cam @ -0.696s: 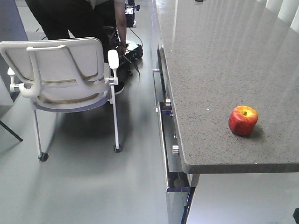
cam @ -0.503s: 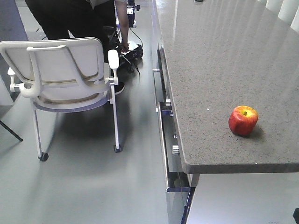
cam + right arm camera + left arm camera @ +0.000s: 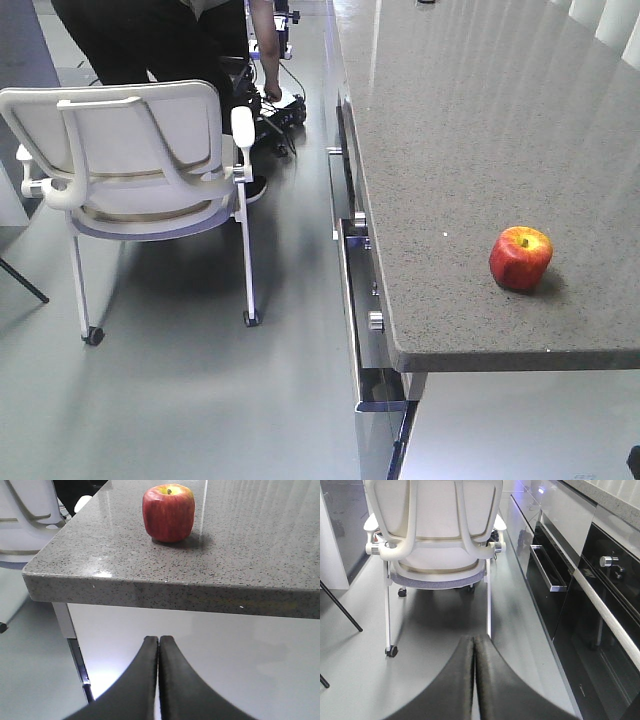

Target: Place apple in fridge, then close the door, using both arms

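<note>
Still idle | apple [image 3: 520,258] sits where it was on the counter [image 3: 470,130], near its front edge | only the bystander's hand [image 3: 270,92] shifts — nothing for the task | left gripper [image 3: 474,680] and right gripper [image 3: 158,680] both clenched, empty | reach not yet begun, I judge.

Behind the white plastic office chair [image 3: 120,135], the standing person in black trousers [image 3: 140,40] is shifting a bare forearm [image 3: 262,40] a little to the right in the front view. The hand [image 3: 271,93] is drifting up from the dark tangle of cables [image 3: 280,135] toward the small white box [image 3: 288,100] on the grey floor [image 3: 180,400].
</note>
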`<state>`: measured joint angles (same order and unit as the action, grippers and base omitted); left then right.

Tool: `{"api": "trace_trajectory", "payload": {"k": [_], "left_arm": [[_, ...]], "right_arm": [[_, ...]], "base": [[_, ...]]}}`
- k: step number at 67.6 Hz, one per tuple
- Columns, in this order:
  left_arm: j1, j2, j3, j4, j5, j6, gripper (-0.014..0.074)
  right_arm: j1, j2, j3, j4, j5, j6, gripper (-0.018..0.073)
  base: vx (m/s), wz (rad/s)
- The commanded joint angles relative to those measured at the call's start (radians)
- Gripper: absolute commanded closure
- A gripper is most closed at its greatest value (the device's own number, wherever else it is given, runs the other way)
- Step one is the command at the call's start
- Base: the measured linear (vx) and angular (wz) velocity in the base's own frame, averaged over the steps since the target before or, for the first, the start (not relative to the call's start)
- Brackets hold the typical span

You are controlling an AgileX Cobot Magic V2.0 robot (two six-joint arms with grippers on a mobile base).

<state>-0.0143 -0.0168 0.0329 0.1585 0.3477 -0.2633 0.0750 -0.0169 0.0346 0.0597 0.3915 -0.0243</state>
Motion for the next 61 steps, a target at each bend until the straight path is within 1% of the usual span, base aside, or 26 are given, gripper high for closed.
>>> {"api": "trace_trajectory", "payload": {"k": [1, 10, 40, 47, 56, 61], "left_arm": [[-0.007, 0.002, 0.017, -0.004, -0.071, -0.008, 0.0603], [-0.007, 0.002, 0.017, -0.004, -0.071, -0.008, 0.0603], [-0.007, 0.002, 0.017, -0.004, -0.071, -0.008, 0.0603], [-0.007, 0.002, 0.017, -0.004, -0.071, -0.008, 0.0603], [-0.007, 0.002, 0.017, -0.004, -0.071, -0.008, 0.0603], [-0.007, 0.002, 0.017, -0.004, -0.071, -0.008, 0.0603]], "right_arm": [[0.0, -0.02, -0.003, -0.004, -0.077, -0.003, 0.0563], [0.0, -0.02, -0.003, -0.032, -0.077, -0.014, 0.0563], [0.0, -0.02, -0.003, -0.031, -0.077, -0.013, 0.0563], [0.0, -0.02, -0.003, -0.088, -0.097, -0.051, 0.0563], [0.0, -0.02, -0.003, -0.095, -0.097, -0.052, 0.0563], [0.0, -0.02, -0.003, -0.117, -0.107, -0.06, 0.0563]], "base": [[0.0, 0.0], [0.0, 0.0], [0.0, 0.0], [0.0, 0.0], [0.0, 0.0], [0.0, 0.0]]}}
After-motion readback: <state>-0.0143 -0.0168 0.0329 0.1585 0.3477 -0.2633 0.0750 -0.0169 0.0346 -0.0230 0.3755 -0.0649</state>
